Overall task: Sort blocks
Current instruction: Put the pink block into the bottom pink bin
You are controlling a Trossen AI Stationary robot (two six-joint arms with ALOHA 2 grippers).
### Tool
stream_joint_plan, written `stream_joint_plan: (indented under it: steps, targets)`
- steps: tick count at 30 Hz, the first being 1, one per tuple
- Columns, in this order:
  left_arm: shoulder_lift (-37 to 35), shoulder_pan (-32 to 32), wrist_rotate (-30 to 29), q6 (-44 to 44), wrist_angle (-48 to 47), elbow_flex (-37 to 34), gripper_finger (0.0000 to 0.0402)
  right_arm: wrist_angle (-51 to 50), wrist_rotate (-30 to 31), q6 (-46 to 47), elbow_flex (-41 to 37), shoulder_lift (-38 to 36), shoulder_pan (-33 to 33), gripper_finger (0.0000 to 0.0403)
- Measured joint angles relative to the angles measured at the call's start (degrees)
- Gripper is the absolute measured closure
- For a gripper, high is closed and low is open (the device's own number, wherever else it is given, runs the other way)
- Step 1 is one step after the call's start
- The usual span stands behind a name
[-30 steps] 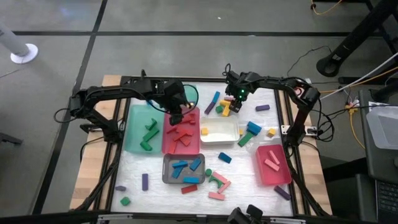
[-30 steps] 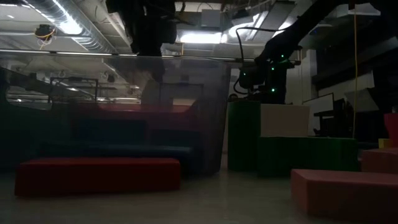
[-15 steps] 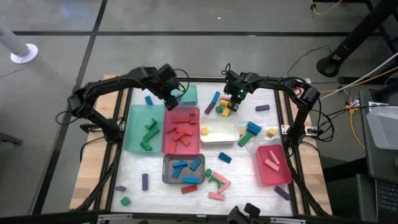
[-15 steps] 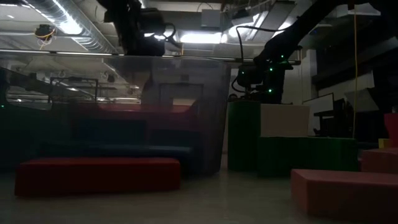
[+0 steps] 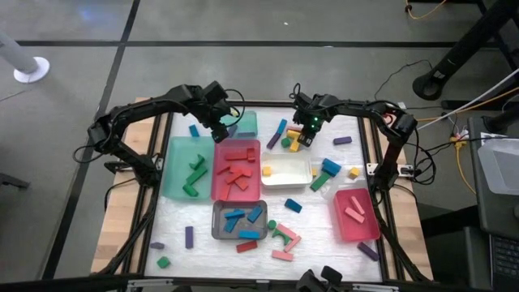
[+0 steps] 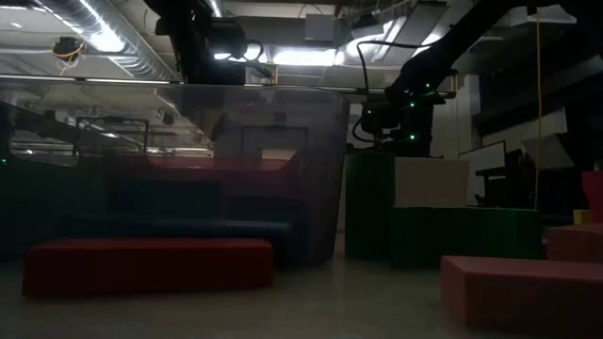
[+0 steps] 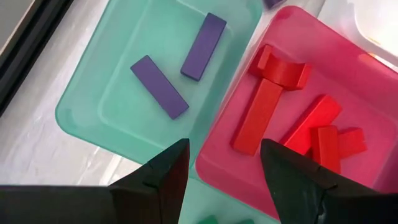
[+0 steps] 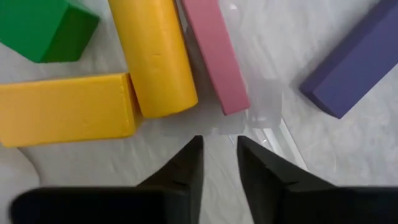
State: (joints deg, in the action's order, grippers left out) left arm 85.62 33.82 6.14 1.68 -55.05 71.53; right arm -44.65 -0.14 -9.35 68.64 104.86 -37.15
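Left pincer [image 5: 220,130] moved off red tray [image 5: 236,170] — fingers apart, empty. Right pincer [image 8: 219,155] nearly together, empty — spread it, then straddle pink block [image 8: 213,53] squarely.

Both arms are black with thin black cables. The right end effector [image 5: 305,135] has small green lights and pointed black fingers [image 8: 180,171].

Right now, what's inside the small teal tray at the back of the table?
The small teal plastic tray holds two flat purple bar blocks, lying apart. From overhead the left gripper covers part of the tray.
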Motion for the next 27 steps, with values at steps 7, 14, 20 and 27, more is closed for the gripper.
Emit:
stream_joint_plan:
  steps: [7, 14, 20, 27]
  targets:
    - [-0.01, -0.01, 0.01, 0.28, 0.09, 0.0, 0.0215, -0.43, -0.51, -4.17, 0.0, 0.0, 0.07, 0.0222]
    - [-0.01, -0.02, 0.01, 0.28, 0.15, 0.0, 0.0215, 0.25, -0.48, -12.84, 0.0, 0.0, 0.04, 0.0199]
    - [-0.01, -0.02, 0.01, 0.27, 0.16, 0.0, 0.0215, 3.0, -0.84, -17.0, 0.0, 0.0, 0.02, 0.0211]
    - [0.01, -0.02, 0.01, 0.26, 0.17, 0.0, 0.0215, 6.03, -0.99, -19.74, 0.02, 0.21, 0.0, 0.0225]
